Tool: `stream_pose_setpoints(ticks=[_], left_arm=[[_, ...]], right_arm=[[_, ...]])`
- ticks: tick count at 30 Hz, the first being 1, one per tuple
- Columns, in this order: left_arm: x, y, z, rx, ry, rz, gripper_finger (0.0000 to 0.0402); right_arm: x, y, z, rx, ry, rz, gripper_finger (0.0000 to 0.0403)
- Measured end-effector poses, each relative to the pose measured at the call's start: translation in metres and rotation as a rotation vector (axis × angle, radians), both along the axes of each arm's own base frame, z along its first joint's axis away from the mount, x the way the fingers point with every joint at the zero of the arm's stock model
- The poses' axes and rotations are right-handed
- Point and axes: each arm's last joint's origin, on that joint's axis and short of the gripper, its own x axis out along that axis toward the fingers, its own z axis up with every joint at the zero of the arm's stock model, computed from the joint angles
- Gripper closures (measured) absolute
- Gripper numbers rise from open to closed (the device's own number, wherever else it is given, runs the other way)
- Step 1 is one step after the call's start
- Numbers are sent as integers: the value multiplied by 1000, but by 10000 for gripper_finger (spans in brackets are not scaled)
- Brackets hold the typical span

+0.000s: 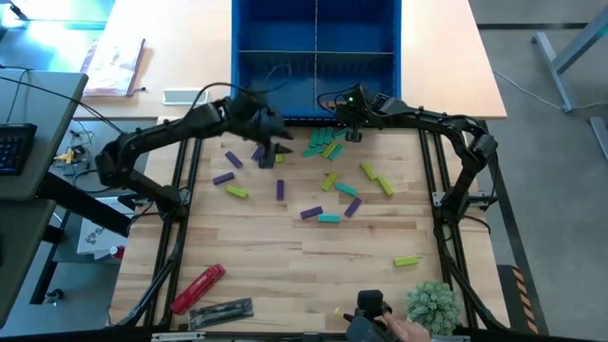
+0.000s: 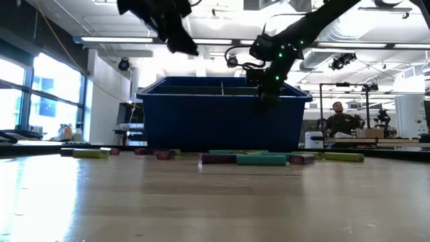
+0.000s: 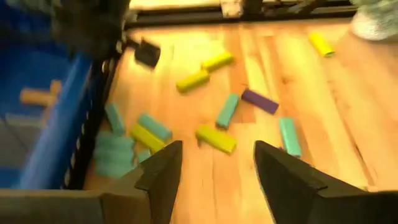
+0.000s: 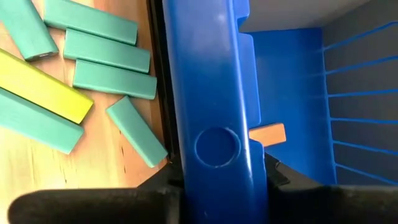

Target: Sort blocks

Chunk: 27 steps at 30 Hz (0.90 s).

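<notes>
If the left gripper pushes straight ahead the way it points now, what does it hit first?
Probably the lime yellow-green rectangular block lying just beyond the open left gripper on the wooden table; depth is unclear.

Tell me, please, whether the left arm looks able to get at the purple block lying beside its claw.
Probably yes: the left claw hangs open above the table, and the purple block lies bare on the wood with nothing over it.

A robotics lab or open-plan workshop — a pale butcher-block wooden table (image 1: 313,256) framed by black metal rails, with exposed ceiling ducts (image 2: 376,27) and strip lights overhead. Tall windows (image 2: 40,101) line one side — a seated person (image 2: 341,121) works at a far bench among monitors and equipment stands.
</notes>
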Motion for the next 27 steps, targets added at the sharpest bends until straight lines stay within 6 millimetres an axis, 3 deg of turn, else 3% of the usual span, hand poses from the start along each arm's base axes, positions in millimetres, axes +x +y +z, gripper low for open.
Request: stream_pose_setpoints(ticks=[4, 7, 10, 17, 27], left_arm=[[3, -14, -35, -56, 105, 201, 222], [3, -24, -69, 38, 177, 335, 222], [4, -26, -88, 90, 150, 446, 222], [14, -14, -131, -109, 37, 709, 222], [30, -1, -204, -93, 148, 959, 222]], right_arm=[[0, 0, 0, -1, -3, -3, 336], [1, 0, 0, -6, -10, -3, 336], [1, 0, 0, -6, -9, -2, 336], [1, 0, 0, -5, -9, -4, 336], [1, 0, 0, -6, -10, -7, 336]])
